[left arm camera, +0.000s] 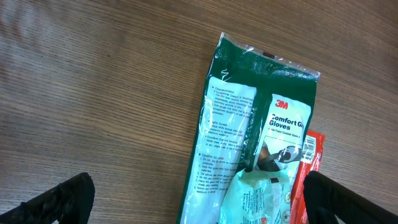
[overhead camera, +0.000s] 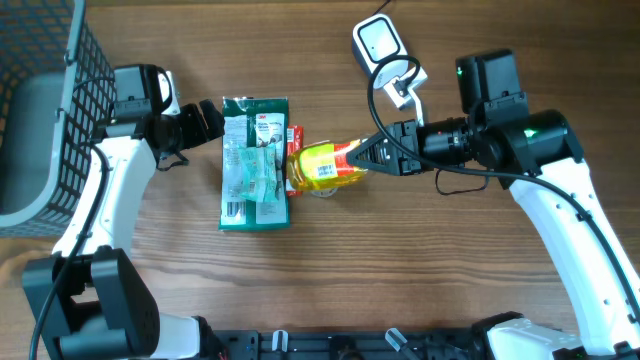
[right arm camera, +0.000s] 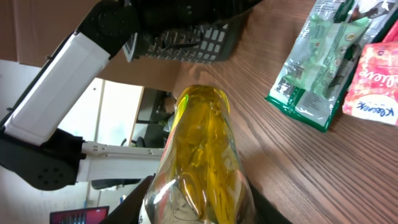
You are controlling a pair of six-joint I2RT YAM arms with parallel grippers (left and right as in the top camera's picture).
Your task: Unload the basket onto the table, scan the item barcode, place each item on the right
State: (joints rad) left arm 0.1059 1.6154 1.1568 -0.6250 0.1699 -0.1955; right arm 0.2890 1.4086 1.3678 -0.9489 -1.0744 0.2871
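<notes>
I read table (overhead camera: 150, 260): matt grained wood | glove pack (overhead camera: 255, 160): glossy crinkled plastic film | bottle (right arm camera: 199, 155): clear shiny plastic | basket (overhead camera: 85, 60): dark matt mesh

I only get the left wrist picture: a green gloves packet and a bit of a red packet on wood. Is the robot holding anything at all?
Observer: Yes. The right tool is shut on a yellow item, next to that red packet.
Operator: What would read its barcode?
Observer: Probably the white handheld device with a cable, lying on the table at the far side.
Operator: Anything else around?
Observer: A dark wire basket sits at the left edge.
</notes>
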